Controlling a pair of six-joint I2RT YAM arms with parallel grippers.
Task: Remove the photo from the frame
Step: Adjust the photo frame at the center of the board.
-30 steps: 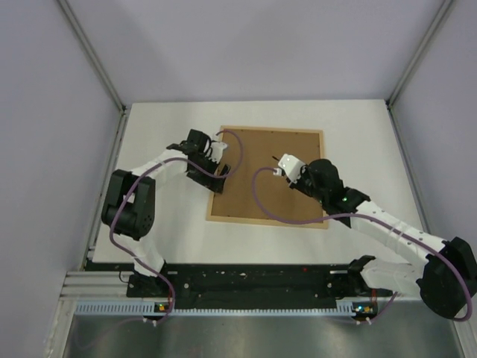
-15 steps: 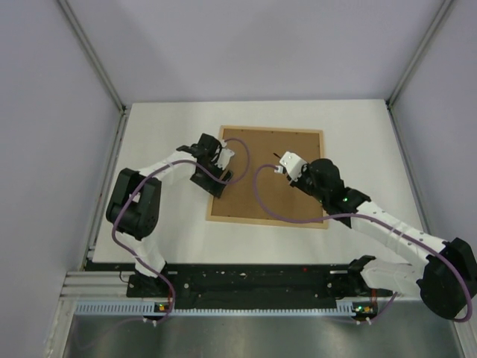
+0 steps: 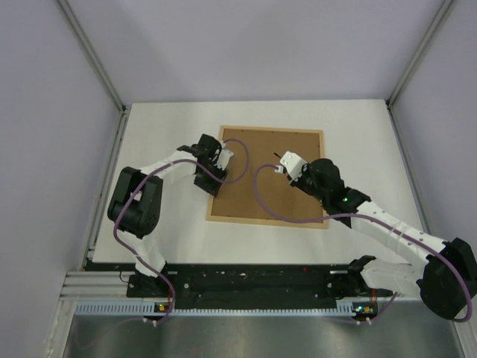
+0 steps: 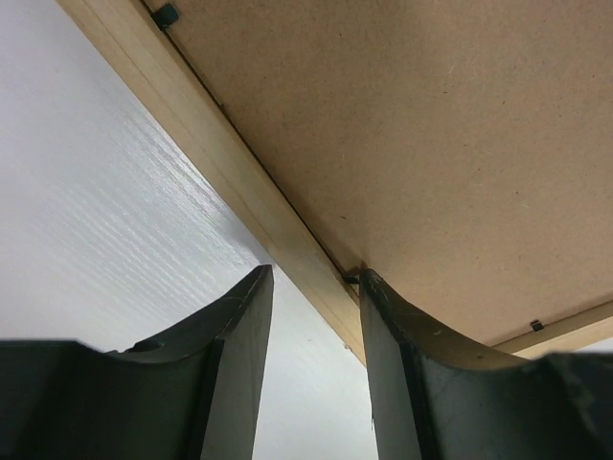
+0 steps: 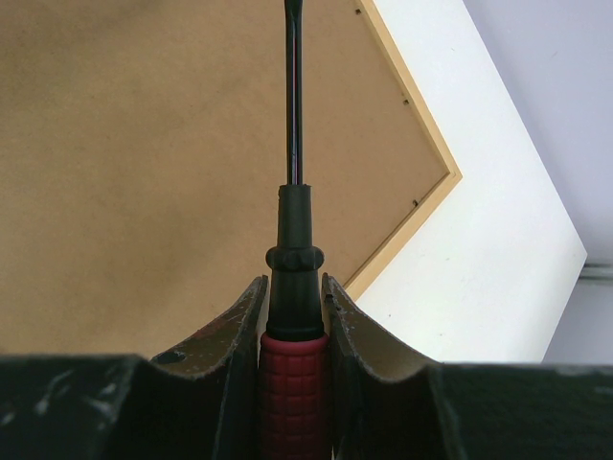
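Step now: You are at an early step, opening the back. The board is not off yet.
Next move: I think the little clips around the board must be pushed aside first. You will need a steady hold on the rim and a careful poke with the tool tip.
Right gripper (image 5: pixel 292 280): It is closed tight on the red handle of a screwdriver (image 5: pixel 292 240). The thin black shaft points out over the board. You cannot tell if the tip touches it.
Left gripper (image 4: pixel 313 283): Its jaws stand part way apart, one on each side of the frame's left rim. The inner finger is right by the board's edge. The outer finger is over the table (image 4: pixel 115 220), and a gap shows between it and the rim. Nothing is pinched.
Clip (image 4: pixel 351 279): A small dark one sits right at the tip of the inner finger.
Frame (image 4: pixel 225 163): It lies flat and face down, with its pale wood rim between your left fingers.
Backing board (image 4: pixel 431 144): Plain brown, it fills the frame and lies under your right gripper.
Photo: You cannot see it. It is likely under the board, below both grippers.
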